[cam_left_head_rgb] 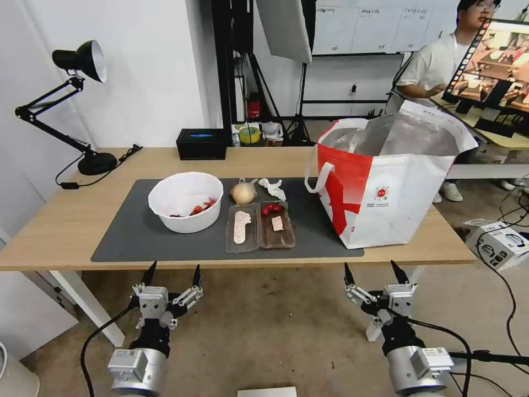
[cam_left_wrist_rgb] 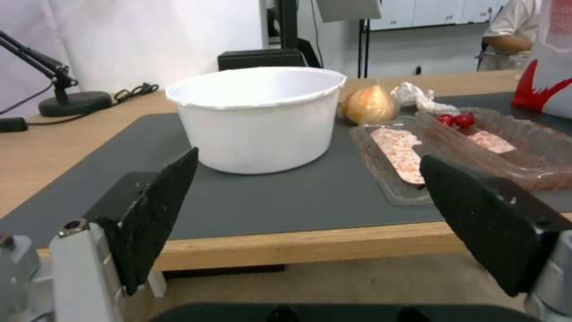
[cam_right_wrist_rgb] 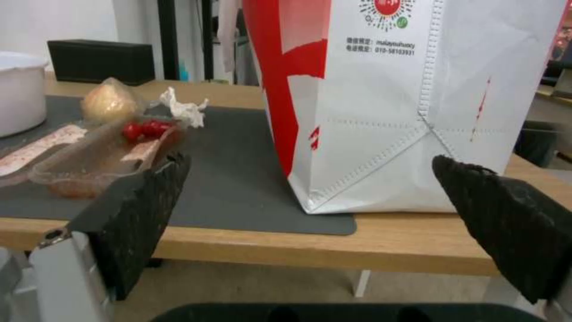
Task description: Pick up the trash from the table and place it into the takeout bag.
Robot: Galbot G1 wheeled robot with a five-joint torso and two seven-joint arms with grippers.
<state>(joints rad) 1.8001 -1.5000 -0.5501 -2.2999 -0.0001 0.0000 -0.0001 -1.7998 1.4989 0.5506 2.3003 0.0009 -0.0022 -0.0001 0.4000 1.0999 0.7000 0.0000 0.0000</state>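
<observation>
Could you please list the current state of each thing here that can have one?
White round plastic bowl: upright, red scraps inside.
Clear hinged plastic tray: lying open, food bits inside.
Large white-and-red takeout bag: upright, mouth open.
Crumpled white tissue: on the mat.
Left gripper: open, short of the table edge.
Right gripper: open, short of the table edge.

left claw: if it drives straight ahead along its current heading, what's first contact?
Likely the white bowl. The left claw, open, sits above table height and short of the table edge, aimed between bowl and clear tray. Depth is unclear.
</observation>
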